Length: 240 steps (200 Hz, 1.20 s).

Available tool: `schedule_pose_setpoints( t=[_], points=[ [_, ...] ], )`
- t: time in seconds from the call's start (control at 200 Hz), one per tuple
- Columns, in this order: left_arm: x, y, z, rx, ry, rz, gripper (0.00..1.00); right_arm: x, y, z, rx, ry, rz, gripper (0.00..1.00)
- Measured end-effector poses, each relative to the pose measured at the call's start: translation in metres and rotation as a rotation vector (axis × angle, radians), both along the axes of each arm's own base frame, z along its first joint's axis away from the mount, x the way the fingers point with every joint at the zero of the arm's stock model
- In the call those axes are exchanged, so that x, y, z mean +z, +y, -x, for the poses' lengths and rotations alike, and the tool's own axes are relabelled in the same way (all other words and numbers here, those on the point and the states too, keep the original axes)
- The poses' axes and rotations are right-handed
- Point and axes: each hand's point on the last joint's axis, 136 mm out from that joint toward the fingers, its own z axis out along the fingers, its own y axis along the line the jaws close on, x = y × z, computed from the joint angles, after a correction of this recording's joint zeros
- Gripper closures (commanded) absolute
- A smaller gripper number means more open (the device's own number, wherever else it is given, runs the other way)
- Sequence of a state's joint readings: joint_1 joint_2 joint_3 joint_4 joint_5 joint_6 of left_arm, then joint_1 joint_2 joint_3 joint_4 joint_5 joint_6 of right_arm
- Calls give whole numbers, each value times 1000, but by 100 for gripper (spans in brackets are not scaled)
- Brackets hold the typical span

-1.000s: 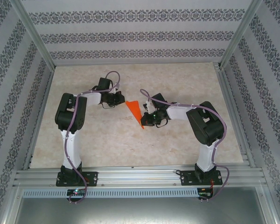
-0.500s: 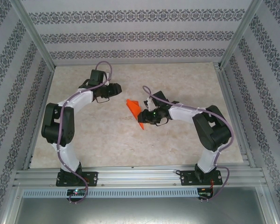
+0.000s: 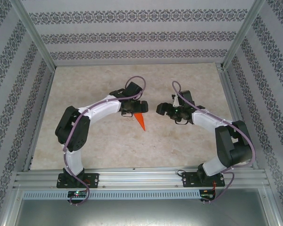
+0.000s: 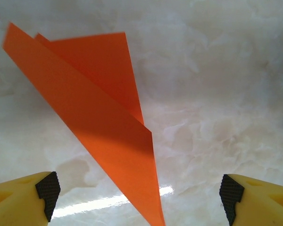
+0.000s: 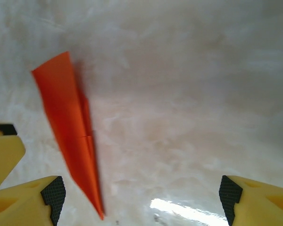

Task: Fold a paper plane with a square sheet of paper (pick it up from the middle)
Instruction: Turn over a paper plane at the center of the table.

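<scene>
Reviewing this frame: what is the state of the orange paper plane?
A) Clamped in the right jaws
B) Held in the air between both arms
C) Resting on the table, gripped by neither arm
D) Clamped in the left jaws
C: the paper plane rests on the table. The left gripper has its jaws wide apart on either side of the plane's tip, and the right gripper is open beside it.
</scene>
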State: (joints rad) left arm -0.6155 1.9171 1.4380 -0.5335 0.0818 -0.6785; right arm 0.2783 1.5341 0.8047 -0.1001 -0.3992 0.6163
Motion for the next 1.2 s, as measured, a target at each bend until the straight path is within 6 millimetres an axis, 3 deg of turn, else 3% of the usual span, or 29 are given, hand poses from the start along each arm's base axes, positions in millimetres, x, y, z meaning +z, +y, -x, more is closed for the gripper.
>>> schedule_pose_setpoints(
  t=[0.135, 0.35, 0.744, 1.029, 1.199],
  points=[
    [-17, -5, 3, 47, 53, -48, 22, -10, -7, 4, -29, 26, 14, 13],
    [-37, 1, -6, 121, 103, -131, 32, -9, -7, 4, -32, 25, 11, 14],
    [-35, 21, -8, 208, 90, -214, 59, -9, -6, 4, -40, 36, -4, 16],
    [-41, 27, -4, 237, 96, -230, 99, -8, -5, 5, -41, 41, -11, 17],
    [-26, 26, -5, 239, 66, -201, 100, -8, -4, 5, -38, 44, -16, 17]
  ],
)
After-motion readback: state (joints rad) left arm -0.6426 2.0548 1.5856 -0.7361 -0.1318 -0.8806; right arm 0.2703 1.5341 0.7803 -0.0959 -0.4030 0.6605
